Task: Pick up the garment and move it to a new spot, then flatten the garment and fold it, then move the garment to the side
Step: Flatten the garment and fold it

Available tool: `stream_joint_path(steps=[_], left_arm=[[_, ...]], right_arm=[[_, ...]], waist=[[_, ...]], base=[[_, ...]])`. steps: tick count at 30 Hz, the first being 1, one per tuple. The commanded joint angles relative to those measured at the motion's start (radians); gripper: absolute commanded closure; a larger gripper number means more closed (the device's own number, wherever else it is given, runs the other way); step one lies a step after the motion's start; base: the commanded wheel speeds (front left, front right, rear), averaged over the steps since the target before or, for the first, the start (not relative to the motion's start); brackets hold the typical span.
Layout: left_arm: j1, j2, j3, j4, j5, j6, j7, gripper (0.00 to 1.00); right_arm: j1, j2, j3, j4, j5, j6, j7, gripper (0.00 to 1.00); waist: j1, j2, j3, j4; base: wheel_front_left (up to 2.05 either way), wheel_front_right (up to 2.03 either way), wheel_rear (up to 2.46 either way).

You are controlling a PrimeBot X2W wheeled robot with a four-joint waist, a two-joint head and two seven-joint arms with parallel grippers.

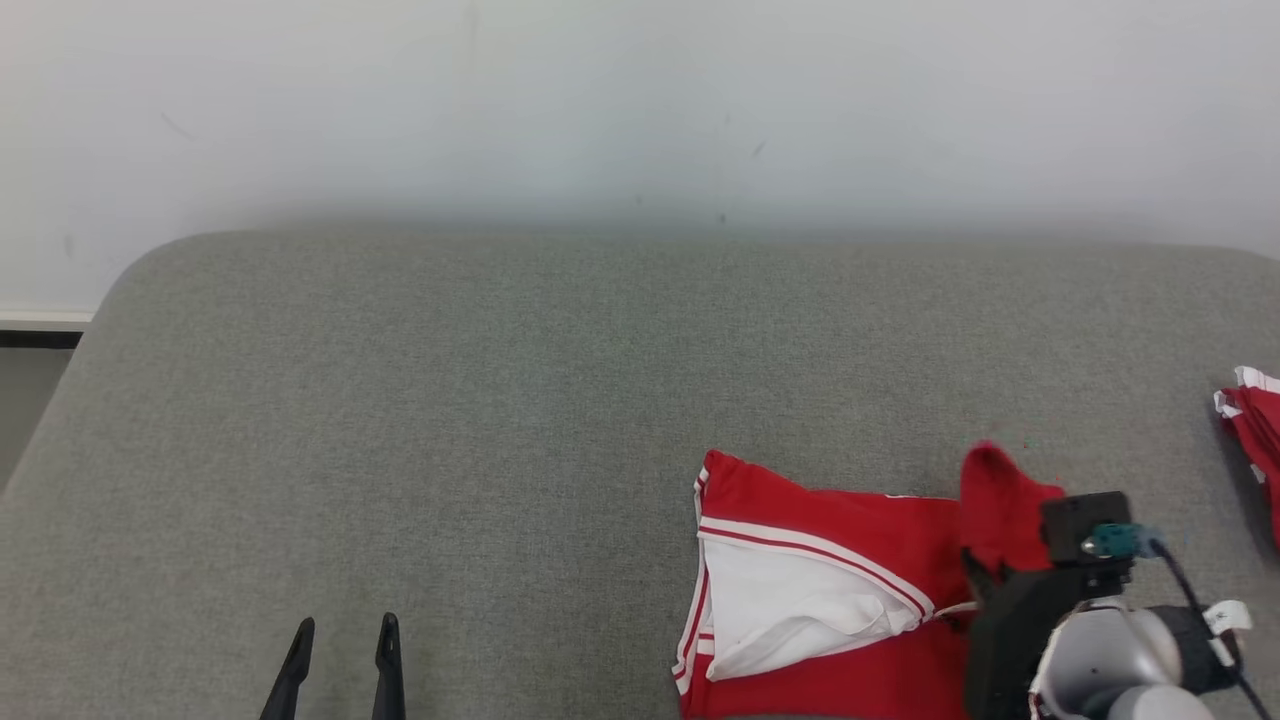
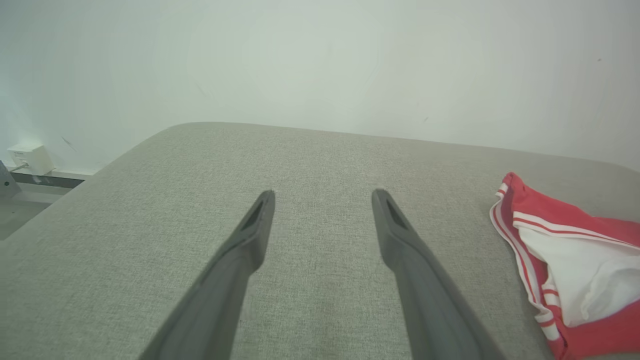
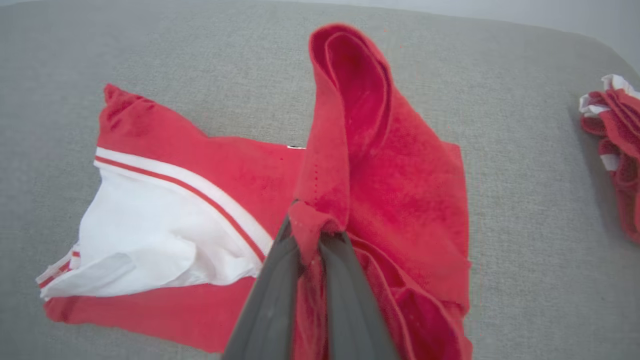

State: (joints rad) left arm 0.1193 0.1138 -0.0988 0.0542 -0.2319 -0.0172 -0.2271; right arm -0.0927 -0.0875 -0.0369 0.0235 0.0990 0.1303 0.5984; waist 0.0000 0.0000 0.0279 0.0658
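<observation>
1. Surface (image 1: 400, 450): grey woven cloth with a rounded far left corner. It spreads across most of the head view and carries everything else.
2. Wall (image 1: 600, 100): pale and plain, with a few small dark marks. It rises straight behind the surface's far edge.
3. Garment (image 3: 400, 175): red with white-and-red striped trim and a white inner panel. It lies on the near right part of the surface, in front of the robot's right side. Its left half is flat, with the striped edge turned toward the robot's left. Its right half is bunched and drawn up off the surface into a standing fold.
4. Right gripper (image 3: 312, 235): its two dark fingers are pressed together on a pinch of the garment's red cloth, and the fold stands up above the tips. In the head view its black body and pale forearm sit at the lower right, over the garment's right end.
5. Left gripper (image 1: 346, 625): its fingers are spread wide with nothing between them. It is at the lower left, over bare surface, well apart from the garment.
6. Pile (image 1: 1255, 430): a second heap of red cloth with white edging, at the surface's right edge and apart from the garment.
7. Box (image 2: 30, 157): small and white, low on the wall beyond the surface's left side.
</observation>
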Motion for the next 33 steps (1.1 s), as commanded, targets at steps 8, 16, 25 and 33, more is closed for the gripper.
stream_joint_path(steps=[8,16,25,33], left_arm=[[0.024,0.005,-0.013,-0.01,-0.004,0.005,0.005,0.0],[0.024,-0.001,-0.042,0.004,-0.008,-0.004,0.006,0.0],[0.007,0.006,-0.044,0.035,-0.02,-0.012,-0.006,0.0],[-0.006,0.01,-0.039,0.063,-0.031,-0.017,-0.021,0.0]], right_arm=[[-0.071,0.028,0.181,0.117,0.066,0.0,-0.022,1.0],[-0.145,0.037,0.268,0.261,0.112,0.0,-0.075,1.0],[-0.21,0.038,0.298,0.39,0.157,0.0,-0.138,1.0],[-0.237,0.038,0.312,0.442,0.204,0.0,-0.175,0.0]], waist=[[0.0,0.0,-0.006,0.048],[0.0,0.0,0.004,0.101],[0.0,0.0,0.018,0.146],[0.0,0.0,0.024,0.156]], base=[[0.0,0.0,0.0],[0.0,0.0,0.0],[0.0,0.0,0.0],[0.0,0.0,0.0]])
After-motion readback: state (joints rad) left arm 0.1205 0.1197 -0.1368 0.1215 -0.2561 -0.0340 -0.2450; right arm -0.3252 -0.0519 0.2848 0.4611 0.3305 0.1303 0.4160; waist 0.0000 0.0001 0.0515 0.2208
